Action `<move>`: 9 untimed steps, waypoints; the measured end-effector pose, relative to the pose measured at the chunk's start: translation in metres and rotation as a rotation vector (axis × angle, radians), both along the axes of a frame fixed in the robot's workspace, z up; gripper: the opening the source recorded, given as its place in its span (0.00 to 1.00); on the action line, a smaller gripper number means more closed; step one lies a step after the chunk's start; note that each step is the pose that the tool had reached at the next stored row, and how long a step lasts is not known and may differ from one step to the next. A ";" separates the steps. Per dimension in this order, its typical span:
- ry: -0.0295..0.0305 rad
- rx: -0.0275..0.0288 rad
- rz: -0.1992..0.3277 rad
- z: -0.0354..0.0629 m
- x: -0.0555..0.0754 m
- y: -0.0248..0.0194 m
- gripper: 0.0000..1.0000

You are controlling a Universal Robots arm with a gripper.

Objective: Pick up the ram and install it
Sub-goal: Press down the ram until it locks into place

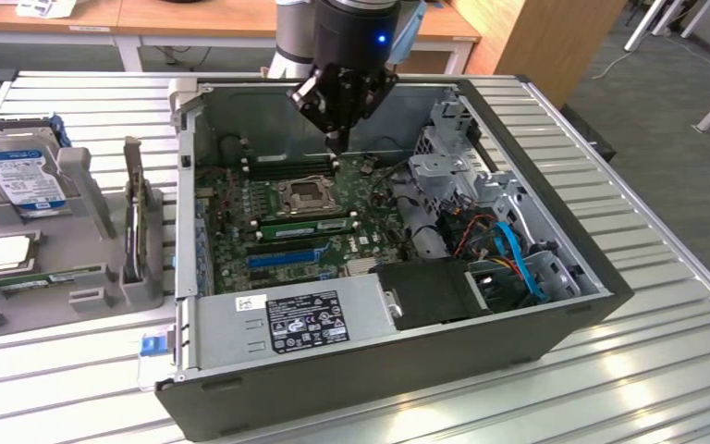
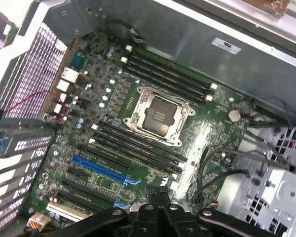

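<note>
On the exterior view's left, the grey holder [image 1: 78, 277] on the worktop [image 1: 651, 305] keeps the hard drive [image 1: 16, 171] upright and the square processor [image 1: 7, 252] flat, so that each part can be taken from above. Next comes the open computer case [image 1: 368, 370], lying on its side so that the motherboard [image 1: 318, 245] faces up. The end effector [image 1: 334, 139] hangs inside it, near the far wall. It is clenched and I see nothing between its fingers [image 2: 158, 195]. The tip is just above the end of the black slots there, while a narrow green strip lies on the near side of the processor socket. I judge this strip to be the ram [image 1: 291, 166], placed in its slot, but I cannot tell whether it is fully seated. To the right, blue and orange cables [image 1: 516, 254] are close together.
</note>
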State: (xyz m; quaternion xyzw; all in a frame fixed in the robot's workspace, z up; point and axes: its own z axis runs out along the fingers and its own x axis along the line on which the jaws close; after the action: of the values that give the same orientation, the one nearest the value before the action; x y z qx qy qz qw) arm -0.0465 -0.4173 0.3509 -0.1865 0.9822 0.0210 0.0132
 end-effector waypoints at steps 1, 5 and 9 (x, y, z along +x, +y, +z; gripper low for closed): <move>0.0008 -0.0001 -0.012 0.0000 0.000 0.0000 0.10; 0.0043 -0.0001 -0.060 0.0000 0.000 0.0000 0.10; 0.0098 -0.0001 -0.104 0.0000 0.000 0.0000 0.10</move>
State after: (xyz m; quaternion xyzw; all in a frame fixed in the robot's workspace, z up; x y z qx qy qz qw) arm -0.0469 -0.4173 0.3509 -0.1348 0.9906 0.0211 0.0095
